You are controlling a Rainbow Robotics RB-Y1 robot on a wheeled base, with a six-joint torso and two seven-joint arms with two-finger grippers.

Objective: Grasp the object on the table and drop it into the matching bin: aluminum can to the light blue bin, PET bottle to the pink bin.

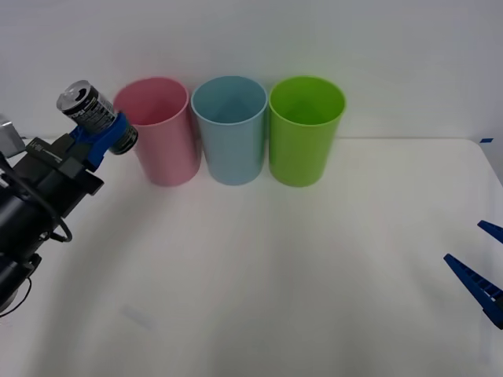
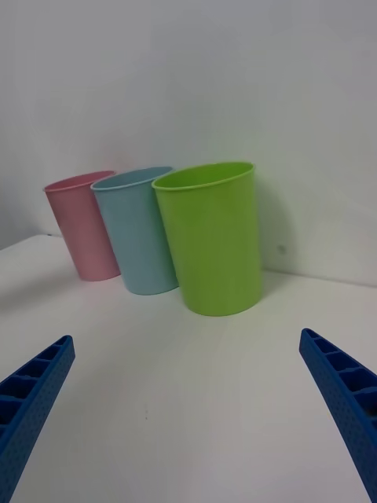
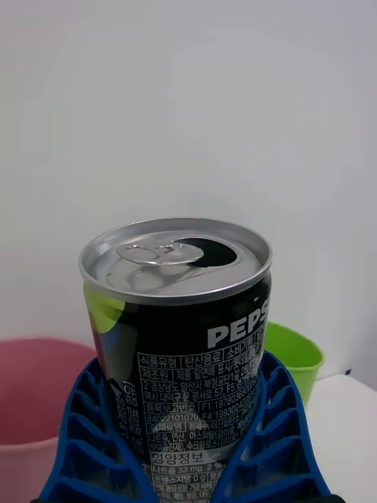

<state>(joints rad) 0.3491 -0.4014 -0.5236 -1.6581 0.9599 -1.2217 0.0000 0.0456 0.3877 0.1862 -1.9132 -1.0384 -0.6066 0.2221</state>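
Blue fingers of the left hand [image 1: 110,135] pinch the aluminum can [image 1: 93,111], tilted, beside the pink bin [image 1: 157,129]. The light blue bin [image 1: 230,128] waits 1 further right. The right hand [image 1: 481,271] is spread, far off.

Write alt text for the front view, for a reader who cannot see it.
The left gripper, raised at the left just beside the pink bin, is clamped on a tilted aluminum can. The pink bin, the light blue bin and a lime green bin stand in a row on the white table; the right gripper waits open at the right edge.
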